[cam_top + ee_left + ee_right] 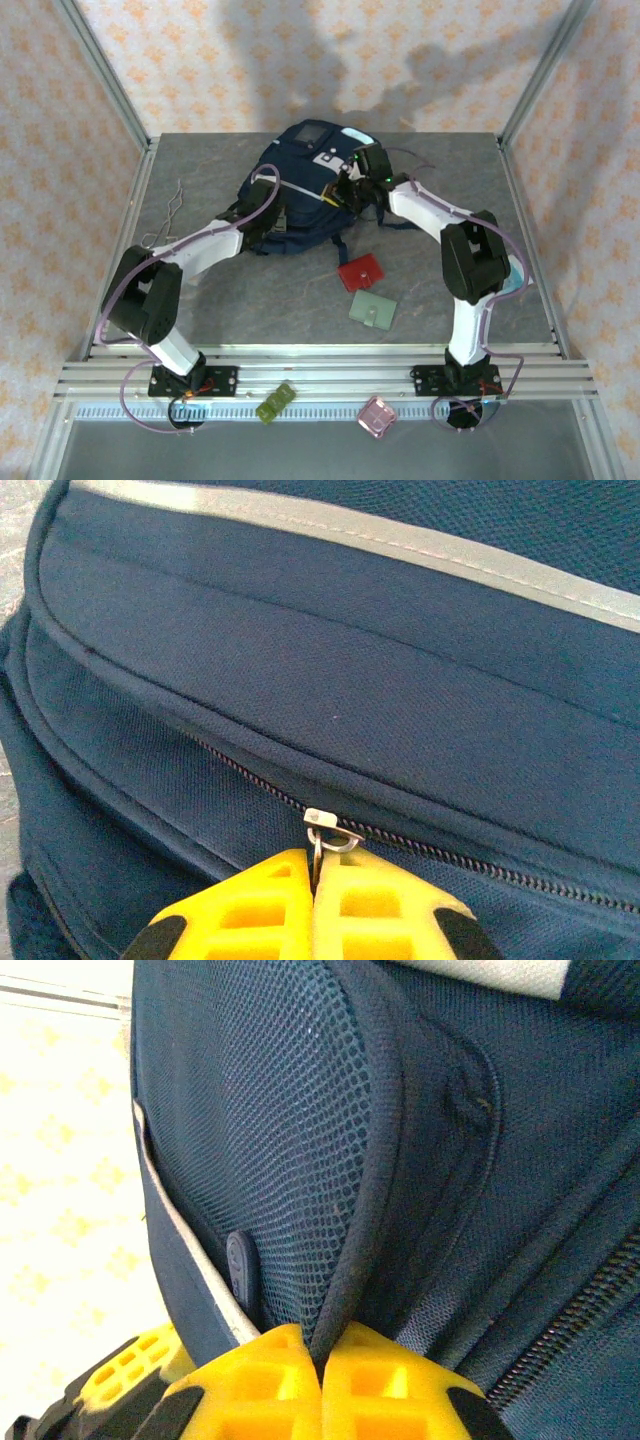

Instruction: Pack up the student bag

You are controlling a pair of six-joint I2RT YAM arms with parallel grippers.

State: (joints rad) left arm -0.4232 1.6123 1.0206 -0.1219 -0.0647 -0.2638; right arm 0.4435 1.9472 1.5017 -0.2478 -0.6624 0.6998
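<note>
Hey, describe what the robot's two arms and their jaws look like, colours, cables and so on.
Both the left arm and the right arm have white tubular links joined by bulky black joint housings, on black bases bolted to an aluminium rail. A thin purplish cable loops loosely along each. The jaws are bright yellow plastic with square recesses and black outer corners.

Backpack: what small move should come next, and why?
Probably the left fingers, pinched shut on the zip pull, should drag it along the closed-looking zip, while the right fingers hold the backpack by its pocket edge.
</note>
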